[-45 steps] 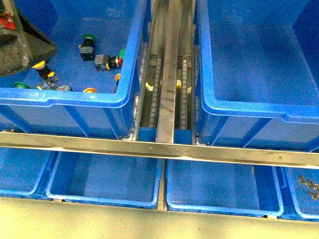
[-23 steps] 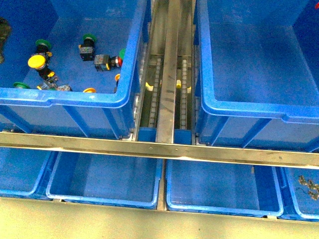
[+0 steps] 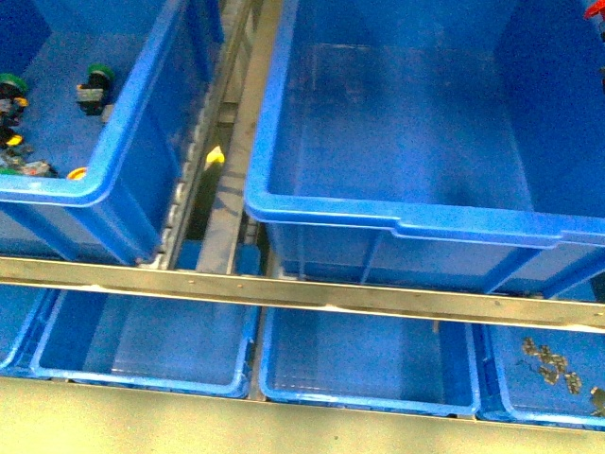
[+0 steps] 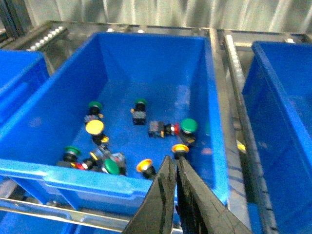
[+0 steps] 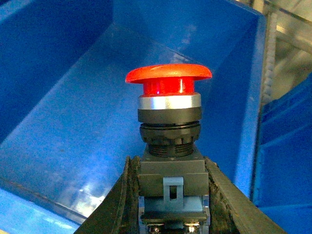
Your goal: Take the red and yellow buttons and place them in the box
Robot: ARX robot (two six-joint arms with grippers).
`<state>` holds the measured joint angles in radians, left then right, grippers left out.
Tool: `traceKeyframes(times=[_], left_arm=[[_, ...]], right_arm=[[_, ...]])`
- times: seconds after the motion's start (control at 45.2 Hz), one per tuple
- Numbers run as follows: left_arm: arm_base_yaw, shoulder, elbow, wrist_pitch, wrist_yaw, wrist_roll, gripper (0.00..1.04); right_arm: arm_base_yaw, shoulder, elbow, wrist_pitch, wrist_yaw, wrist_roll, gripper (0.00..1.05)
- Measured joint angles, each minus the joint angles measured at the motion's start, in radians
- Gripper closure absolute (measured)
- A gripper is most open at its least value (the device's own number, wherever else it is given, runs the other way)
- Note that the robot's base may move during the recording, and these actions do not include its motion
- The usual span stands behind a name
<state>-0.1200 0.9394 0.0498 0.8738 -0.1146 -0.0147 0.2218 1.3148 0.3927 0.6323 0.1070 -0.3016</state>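
Observation:
My right gripper (image 5: 170, 195) is shut on the black block body of the red button (image 5: 168, 78). Its mushroom cap points up over the smooth floor of the box (image 5: 73, 126). In the front view the box (image 3: 397, 227) is the large deep blue bin at centre right, and neither gripper shows clearly there. My left gripper (image 4: 172, 163) is shut and empty above the near rim of the left bin (image 4: 214, 122). That bin holds a yellow button (image 4: 94, 127), two more yellow caps (image 4: 144, 165), a small red cap (image 4: 171, 129) and several green ones (image 4: 189, 126).
A metal rail (image 3: 302, 293) crosses the front. Shallow blue trays (image 3: 142, 340) lie below it, and one at the right holds small metal parts (image 3: 553, 364). A roller track (image 3: 222, 161) runs between the two big bins. The left bin (image 3: 142, 123) shows green buttons (image 3: 97, 74).
The front view has swung right, so both bins now sit further left in it. The left arm seen at the top left corner a second ago is out of that view.

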Motion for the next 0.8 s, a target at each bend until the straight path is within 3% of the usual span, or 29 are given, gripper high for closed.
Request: traceKeyframes(times=[0.177, 0.265, 0.354, 0.796], left_arm=[[0.027, -0.115, -0.022, -0.091, 0.025, 0.002, 1.02], [0.084, -0.173, -0.024, -0.139, 0.103, 0.004, 1.02], [0.114, -0.233, -0.029, -0.193, 0.104, 0.004, 1.02], [0.116, -0.486, -0.03, -0.421, 0.115, 0.004, 1.02]], right_arm=[[0.0, -0.008, -0.001, -0.007, 0.001, 0.001, 0.79], [0.0, -0.014, -0.002, -0.009, 0.006, 0.003, 0.79], [0.0, -0.016, -0.006, -0.011, 0.005, 0.005, 0.79], [0.002, -0.051, -0.046, 0.0, 0.019, 0.038, 0.79]])
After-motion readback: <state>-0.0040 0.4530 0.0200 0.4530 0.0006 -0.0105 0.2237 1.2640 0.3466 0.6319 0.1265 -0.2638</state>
